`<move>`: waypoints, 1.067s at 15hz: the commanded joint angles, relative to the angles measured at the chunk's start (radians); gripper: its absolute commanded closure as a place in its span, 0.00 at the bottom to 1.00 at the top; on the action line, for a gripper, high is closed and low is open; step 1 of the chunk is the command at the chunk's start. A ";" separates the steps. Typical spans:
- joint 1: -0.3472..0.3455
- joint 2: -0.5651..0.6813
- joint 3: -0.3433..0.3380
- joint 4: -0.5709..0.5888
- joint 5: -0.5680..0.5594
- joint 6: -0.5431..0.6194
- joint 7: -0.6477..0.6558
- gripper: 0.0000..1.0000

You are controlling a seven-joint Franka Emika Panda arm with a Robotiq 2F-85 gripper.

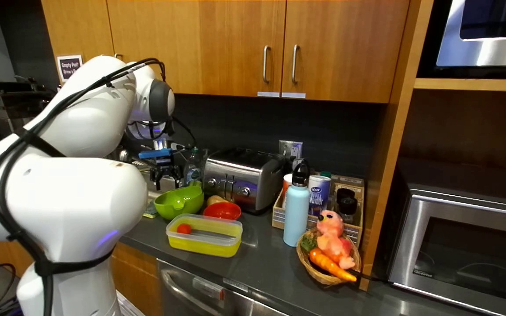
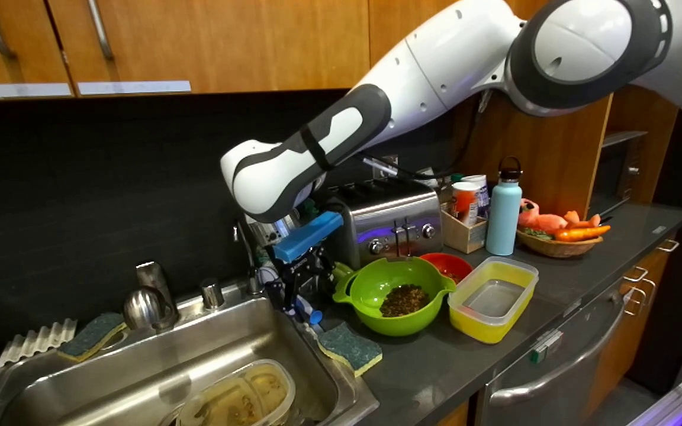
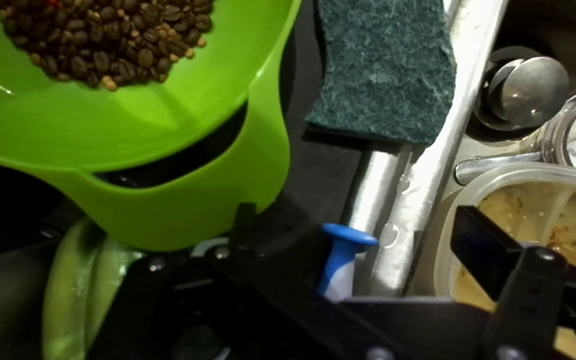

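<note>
Close up, I see the end effector point(image 3: 358, 227) hanging with its fingers spread wide and nothing in its grasp. Taking that gap as the middle of a clock face in the wrist view, a blue-and-white handle point(image 3: 339, 265) shows at the centre, beside the sink's rim point(image 3: 393, 255); how it is propped I cannot tell. A dark green sponge point(image 3: 383, 65) sits at twelve o'clock, a plastic container point(image 3: 533, 172) in the sink at three, and the green bowl point(image 3: 258, 170) at ten, with coffee beans point(image 3: 118, 45) inside. One fingertip overlaps the bowl's wall from that angle; contact I can't judge.

For good work here, I'd say, go slowly and straight, and leave room for that bowl: a nudge at its side loop could spill the beans.

Farther along the table point(image 1: 266, 259), clocked from the green bowl in an exterior view, the yellow container point(image 1: 204, 248) is at five with a round red thing point(image 1: 183, 228) inside, the red bowl point(image 1: 233, 210) at three, the toaster point(image 1: 235, 175) at two. Beyond, a pale blue bottle point(image 1: 297, 215) stands upright at three, and a wicker basket point(image 1: 323, 278) at four carries a carrot point(image 1: 330, 264) and a pink plush toy point(image 1: 334, 239).
</note>
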State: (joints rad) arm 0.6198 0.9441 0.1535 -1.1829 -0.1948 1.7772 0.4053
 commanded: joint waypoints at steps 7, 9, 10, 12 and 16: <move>0.000 0.003 -0.001 0.001 -0.001 0.002 0.002 0.00; 0.003 0.017 -0.002 0.016 -0.002 -0.001 0.002 0.00; 0.004 0.023 -0.002 0.023 -0.003 0.000 0.001 0.00; 0.008 0.029 -0.006 0.029 -0.010 0.003 0.002 0.00; 0.021 0.073 -0.033 0.087 -0.004 0.000 -0.016 0.00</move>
State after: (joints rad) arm 0.6212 0.9577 0.1491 -1.1705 -0.1961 1.7838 0.4049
